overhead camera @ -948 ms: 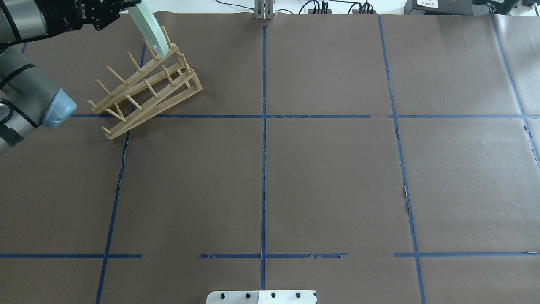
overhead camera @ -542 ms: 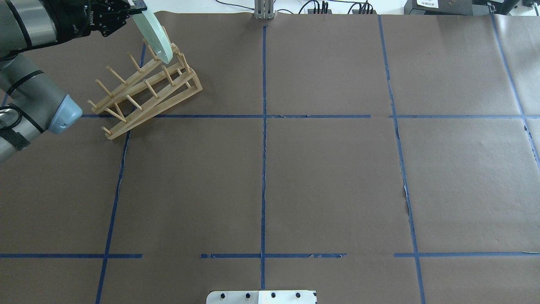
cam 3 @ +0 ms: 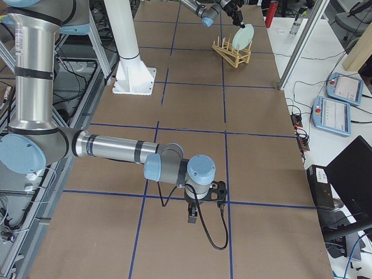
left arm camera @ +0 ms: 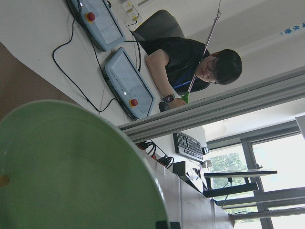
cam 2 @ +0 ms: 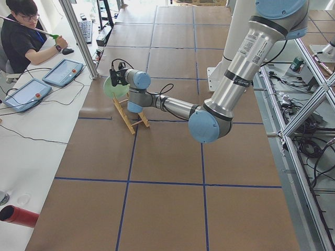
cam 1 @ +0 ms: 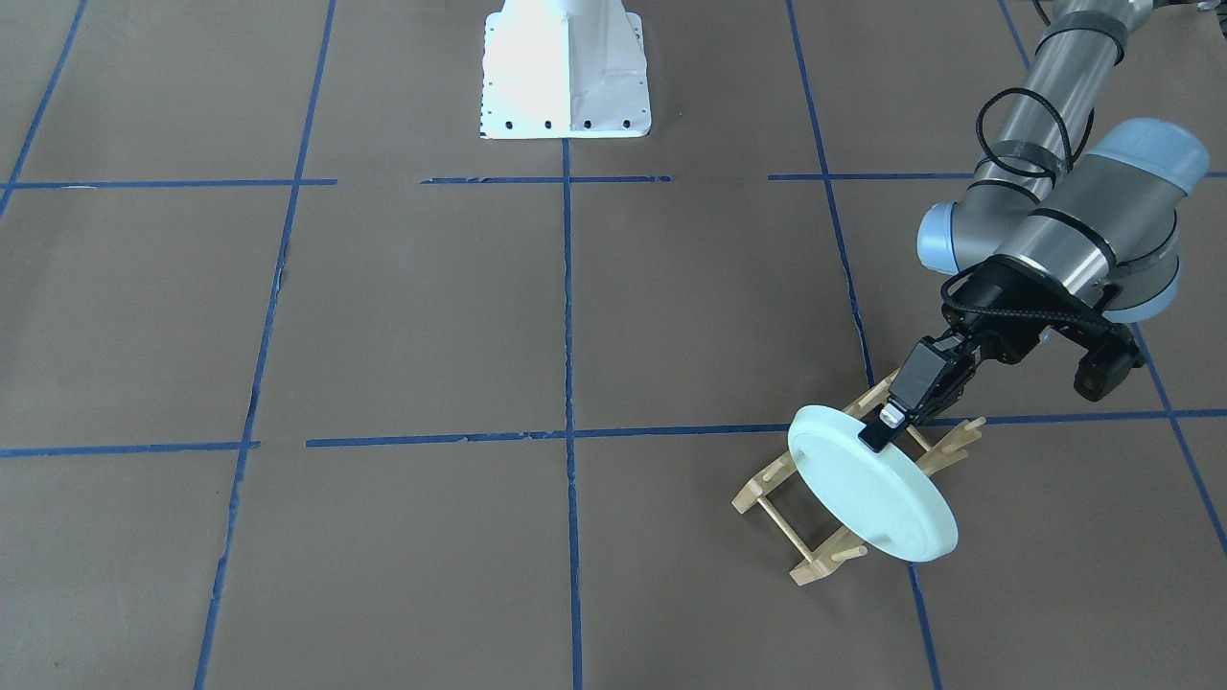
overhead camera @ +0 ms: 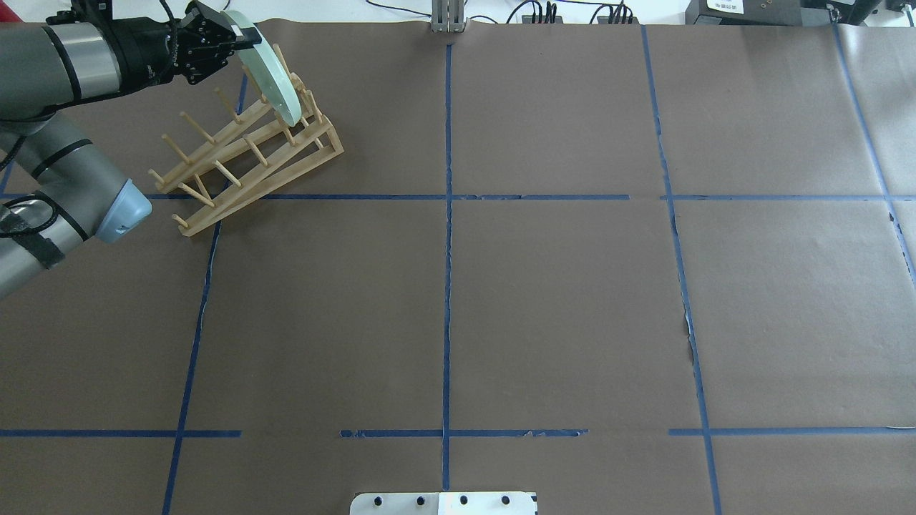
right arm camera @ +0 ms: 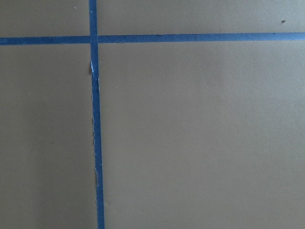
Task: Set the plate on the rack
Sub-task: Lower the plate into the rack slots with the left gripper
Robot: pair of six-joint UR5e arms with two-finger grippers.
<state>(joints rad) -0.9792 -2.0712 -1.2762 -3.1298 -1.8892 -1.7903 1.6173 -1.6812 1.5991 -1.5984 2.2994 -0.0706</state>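
Status: close, not done. Left hand is clamped on the top rim of the round pale mint-green glazed plate. The plate stands on edge, tilted, at the end of the small light-wood pegged dish rack farthest from the robot. In the overhead view its lower edge is down among the last pegs. Can't tell whether the rim bears on the rails or hangs just over them.

Left to do, my read: seat it in the slot, let go, back the hand off without dragging the plate out.

The rack sits on the brown paper-covered counter, far left corner from the robot's side, skewed to the blue tape grid.

Right hand shows only in the side camera, low over the counter and well apart from the rack. Can't tell if it's wide or narrow.

Plate look: plain flat underside faces the front camera, low rim, no chips visible. Left wrist view shows it greener, with a small brownish speck near the frame's left edge.
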